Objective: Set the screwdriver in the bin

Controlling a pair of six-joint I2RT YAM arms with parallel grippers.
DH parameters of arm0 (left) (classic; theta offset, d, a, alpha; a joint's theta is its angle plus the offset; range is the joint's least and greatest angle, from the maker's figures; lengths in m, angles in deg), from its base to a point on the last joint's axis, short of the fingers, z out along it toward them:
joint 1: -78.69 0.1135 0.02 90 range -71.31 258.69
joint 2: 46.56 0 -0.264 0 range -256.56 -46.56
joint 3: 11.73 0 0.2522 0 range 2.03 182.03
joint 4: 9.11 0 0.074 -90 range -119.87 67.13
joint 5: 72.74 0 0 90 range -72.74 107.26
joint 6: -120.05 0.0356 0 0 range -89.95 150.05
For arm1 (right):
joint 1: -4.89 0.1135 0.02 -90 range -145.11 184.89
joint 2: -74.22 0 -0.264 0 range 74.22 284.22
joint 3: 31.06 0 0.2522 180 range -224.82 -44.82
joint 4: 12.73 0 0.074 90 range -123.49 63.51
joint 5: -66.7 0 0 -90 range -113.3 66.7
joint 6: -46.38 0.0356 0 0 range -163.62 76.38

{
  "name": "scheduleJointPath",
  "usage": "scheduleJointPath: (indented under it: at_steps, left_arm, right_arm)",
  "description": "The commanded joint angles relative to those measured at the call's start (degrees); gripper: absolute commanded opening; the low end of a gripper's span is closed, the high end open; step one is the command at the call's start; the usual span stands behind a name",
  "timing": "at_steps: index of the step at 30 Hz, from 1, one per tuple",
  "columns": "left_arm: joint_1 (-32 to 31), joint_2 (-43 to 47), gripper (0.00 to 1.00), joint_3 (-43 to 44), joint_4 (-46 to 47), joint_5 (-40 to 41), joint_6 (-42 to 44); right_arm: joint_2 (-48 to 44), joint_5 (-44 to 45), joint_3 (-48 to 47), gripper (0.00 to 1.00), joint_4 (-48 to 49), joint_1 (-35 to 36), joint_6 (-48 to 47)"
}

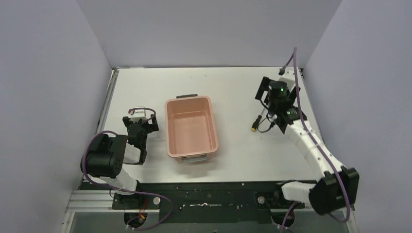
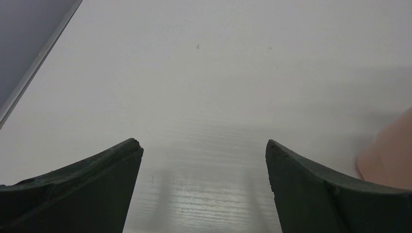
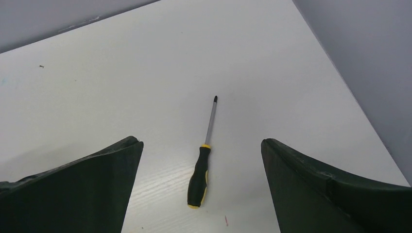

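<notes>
The screwdriver (image 3: 200, 167) lies flat on the white table, black handle with a yellow end nearest the camera and the thin shaft pointing away. My right gripper (image 3: 200, 141) hovers above it, open, with the handle centred in the gap and nothing touching. From above, the screwdriver (image 1: 256, 125) shows just below the right gripper (image 1: 263, 99). The salmon-pink bin (image 1: 191, 127) stands mid-table, nothing inside it. My left gripper (image 1: 141, 116) rests low to the left of the bin, open, with only bare table between its fingers (image 2: 111, 165). A corner of the bin (image 2: 388, 150) shows at that view's right edge.
Grey walls close in the table on three sides; the right wall (image 3: 369, 63) runs close to the screwdriver. A tiny screw (image 3: 41, 66) lies far left. Purple cables (image 1: 311, 141) trail along the right arm. A dark grey handle (image 1: 187, 96) caps the bin's far end.
</notes>
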Motion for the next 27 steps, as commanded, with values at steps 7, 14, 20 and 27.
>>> scheduleJointPath:
  at_steps: [7,14,20,27]
  left_arm:
    - [0.3,0.4,0.97,0.1,1.4,-0.7,0.5]
    - [0.3,0.4,0.97,0.1,1.4,-0.7,0.6]
    - [0.3,0.4,0.97,0.1,1.4,-0.7,0.5]
    - [0.3,0.4,0.97,0.1,1.5,-0.7,0.5]
  right_arm:
    - [29.9,-16.3,-15.3,0.92,-11.6,-8.3,0.9]
    - [41.9,-21.3,-14.7,0.72,-9.9,-8.8,0.9]
    - [41.6,-20.5,-14.1,0.00,-11.3,-8.8,-0.7]
    - [32.8,-19.3,-27.1,0.00,-25.8,-7.1,-3.7]
